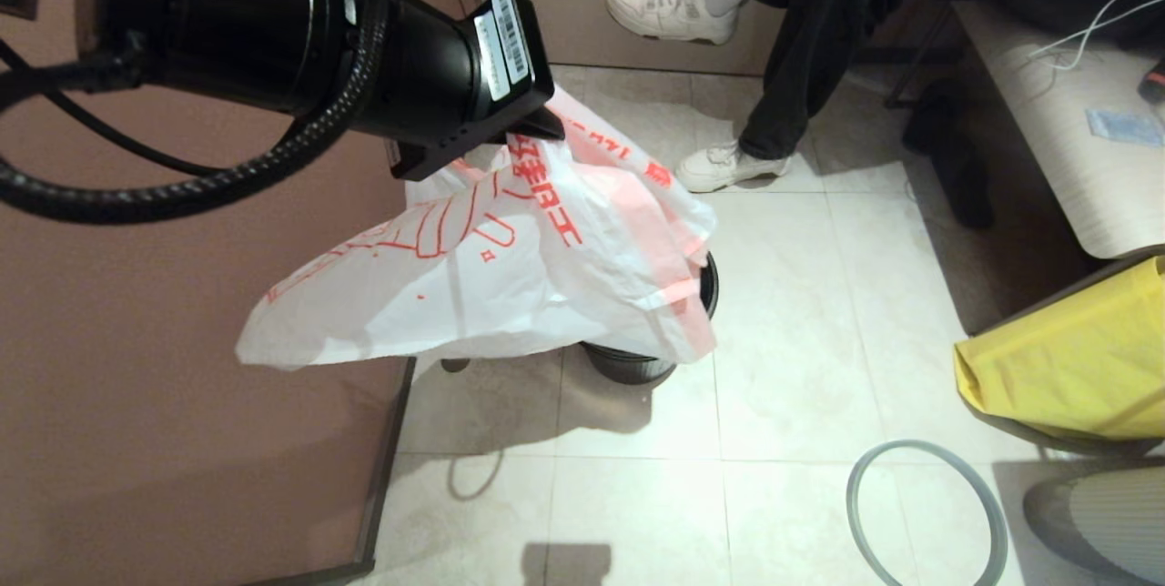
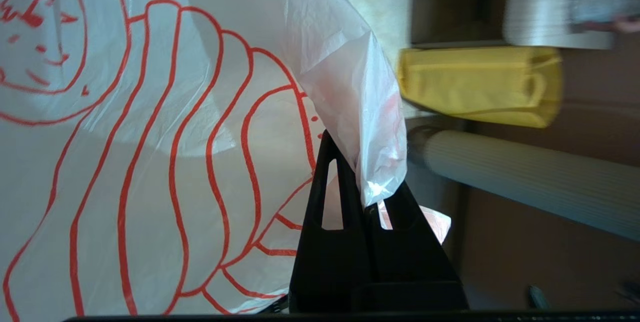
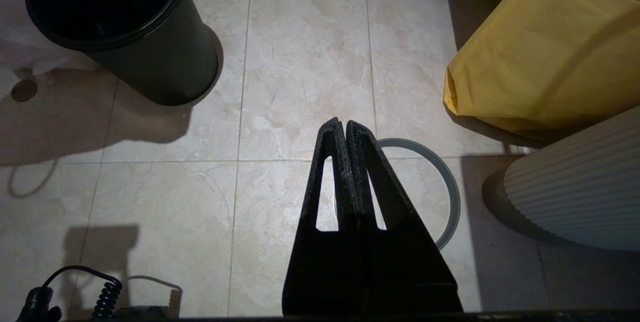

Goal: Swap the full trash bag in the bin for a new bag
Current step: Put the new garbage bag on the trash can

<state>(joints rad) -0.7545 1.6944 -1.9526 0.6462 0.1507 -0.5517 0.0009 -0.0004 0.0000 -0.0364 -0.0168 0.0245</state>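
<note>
The left gripper [image 2: 367, 197] holds the new bag [image 1: 510, 267] up in the air, with its two black fingers pinched tight on a bunched bit of the bag's edge. The bag hangs limp and spreads out wide, and it floats over the bin [image 3: 125, 37], hiding most of it in the head view. The bin stands on the tile floor and looks dark and empty inside, with no bag in it. Its grey ring rim [image 1: 928, 513] lies flat on the floor, well apart from the bin. What is likely the full trash bag is partly in view on the floor beside the bin. So the step in hand looks like bringing the new bag to the bin. Next, the bag's mouth has to be opened and pushed down into the bin, and one pinch on a bunched edge may not open it, so the other arm may need to help. The right gripper [image 3: 345, 127] hangs over the ring with its fingers pressed together, holding nothing. The bag has a red cartoon figure with a face and curvy lines. It also has red Chinese characters, but they are creased and cannot be read for sure. A big yellow bag [image 1: 1074, 358] sits off to the right.
</note>
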